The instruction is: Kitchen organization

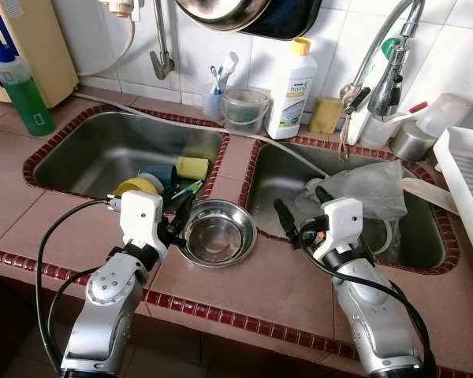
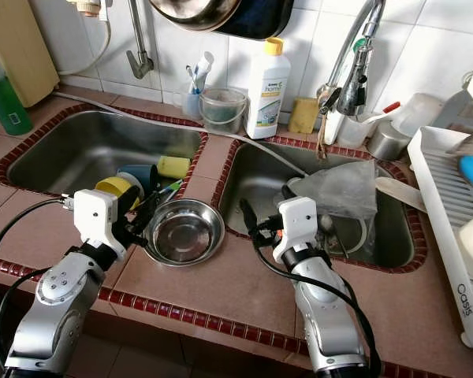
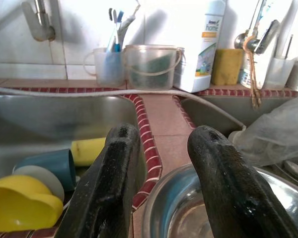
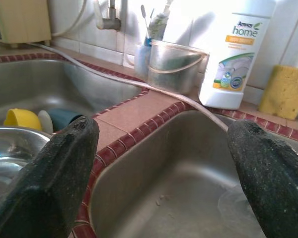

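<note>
Counter (image 1: 244, 287) lower centre, two sinks (image 1: 102, 150) across the middle. Steel bowl (image 1: 217, 232) at frame centre on the divider strip. Left pincer (image 1: 180, 211), released, fingers straddling the bowl's left rim. Right pincer (image 1: 302, 206) spread wide over the right sink's near edge, empty.

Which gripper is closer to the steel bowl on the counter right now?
Left. The left gripper is at the steel bowl's rim; the right gripper is off beside it, over the right sink.
</note>
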You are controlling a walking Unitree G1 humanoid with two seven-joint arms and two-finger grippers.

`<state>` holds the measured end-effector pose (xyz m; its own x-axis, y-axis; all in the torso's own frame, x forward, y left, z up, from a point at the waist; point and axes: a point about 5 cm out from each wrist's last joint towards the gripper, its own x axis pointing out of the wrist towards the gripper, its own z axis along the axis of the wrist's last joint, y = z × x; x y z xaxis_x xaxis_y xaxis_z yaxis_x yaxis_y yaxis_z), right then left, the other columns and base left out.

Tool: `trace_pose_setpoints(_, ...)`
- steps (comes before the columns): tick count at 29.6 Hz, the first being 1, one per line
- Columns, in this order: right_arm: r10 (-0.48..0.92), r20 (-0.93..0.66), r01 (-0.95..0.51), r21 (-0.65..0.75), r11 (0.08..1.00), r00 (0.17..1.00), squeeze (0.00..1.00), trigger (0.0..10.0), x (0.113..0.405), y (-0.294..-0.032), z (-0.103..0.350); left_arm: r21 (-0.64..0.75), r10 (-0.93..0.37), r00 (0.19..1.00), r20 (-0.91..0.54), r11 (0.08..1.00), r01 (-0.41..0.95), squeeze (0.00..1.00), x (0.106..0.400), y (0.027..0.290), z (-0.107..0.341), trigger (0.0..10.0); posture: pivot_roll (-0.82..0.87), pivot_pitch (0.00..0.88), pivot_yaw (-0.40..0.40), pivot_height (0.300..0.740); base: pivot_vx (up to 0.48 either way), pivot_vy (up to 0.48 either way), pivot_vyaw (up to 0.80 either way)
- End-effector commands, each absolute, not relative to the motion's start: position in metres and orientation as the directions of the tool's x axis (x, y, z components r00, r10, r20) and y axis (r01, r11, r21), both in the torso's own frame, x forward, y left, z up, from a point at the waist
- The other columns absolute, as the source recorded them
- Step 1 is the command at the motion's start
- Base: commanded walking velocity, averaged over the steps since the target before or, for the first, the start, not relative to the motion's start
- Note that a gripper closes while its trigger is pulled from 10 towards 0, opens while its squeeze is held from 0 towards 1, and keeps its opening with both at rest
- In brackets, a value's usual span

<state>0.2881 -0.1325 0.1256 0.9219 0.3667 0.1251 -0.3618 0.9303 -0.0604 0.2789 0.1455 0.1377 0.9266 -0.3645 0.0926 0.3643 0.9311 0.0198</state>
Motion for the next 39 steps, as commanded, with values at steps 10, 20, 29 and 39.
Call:
trace_pose_setpoints(10,0.568,0.118,-0.563,-0.075,0.823,0.815,0.00,10.0,0.292,-0.118,0.137,0.064,-0.509,0.858,0.077,0.861,0.505,0.00,0.266,0.126,0.143,10.0,-0.01,0.087,-0.038,0.740,0.000,0.000,0.00)
trace_pose_setpoints(20,0.668,0.057,-0.669,0.004,0.743,0.742,0.00,10.0,0.300,-0.111,0.132,0.071,-0.542,0.839,0.050,0.839,0.539,0.00,0.255,0.121,0.141,10.0,0.01,0.119,-0.060,0.740,0.000,0.000,0.00)
trace_pose_setpoints(29,0.701,0.015,-0.698,0.103,0.709,0.713,0.00,10.0,0.318,-0.111,0.130,0.075,-0.532,0.846,0.039,0.846,0.528,0.00,0.248,0.124,0.145,10.0,0.03,0.165,-0.080,0.740,0.000,0.000,0.00)
trace_pose_setpoints(39,0.722,0.030,-0.708,0.230,0.668,0.691,0.00,10.0,0.333,-0.110,0.136,0.082,-0.566,0.823,0.038,0.823,0.562,0.00,0.240,0.120,0.151,10.0,0.04,0.178,-0.094,0.740,0.000,0.000,0.00)
